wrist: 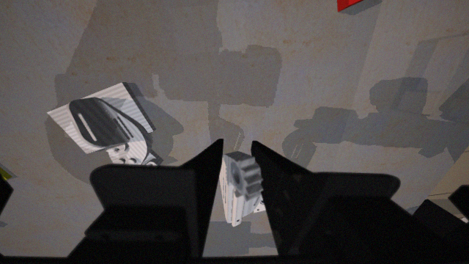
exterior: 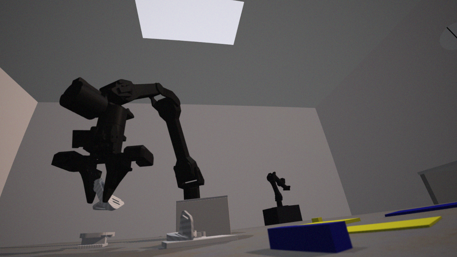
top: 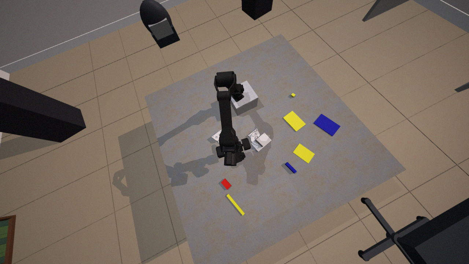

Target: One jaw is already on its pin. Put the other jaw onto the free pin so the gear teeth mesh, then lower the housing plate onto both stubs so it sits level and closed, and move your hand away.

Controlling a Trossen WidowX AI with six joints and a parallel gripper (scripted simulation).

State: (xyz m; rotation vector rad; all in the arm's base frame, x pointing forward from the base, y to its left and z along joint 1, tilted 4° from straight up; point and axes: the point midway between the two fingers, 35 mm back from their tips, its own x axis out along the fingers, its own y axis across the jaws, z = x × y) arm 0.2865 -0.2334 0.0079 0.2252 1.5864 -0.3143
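My gripper (exterior: 97,200) (wrist: 237,144) is shut on the loose white jaw (exterior: 114,202) (wrist: 252,177), holding it tilted above the table, its gear teeth showing between the fingers in the wrist view. The white base (top: 253,133) (exterior: 198,241) (wrist: 120,91) lies on the table, away from the fingers. The other jaw (top: 263,139) (exterior: 186,226) (wrist: 98,122) stands on it. The free pin cannot be clearly told apart from the other small round features. The housing plate (top: 215,136) (exterior: 93,238) lies apart from the base, below the held jaw in the exterior view and partly hidden by my arm in the top view.
A white box (top: 246,98) (exterior: 204,214) stands by the arm's foot. A red block (top: 226,184) (wrist: 346,4) and a yellow bar (top: 235,204) lie on one side. Yellow slabs (top: 294,121) (top: 303,153), a blue slab (top: 327,125) and a blue block (top: 290,167) (exterior: 306,236) lie on the other.
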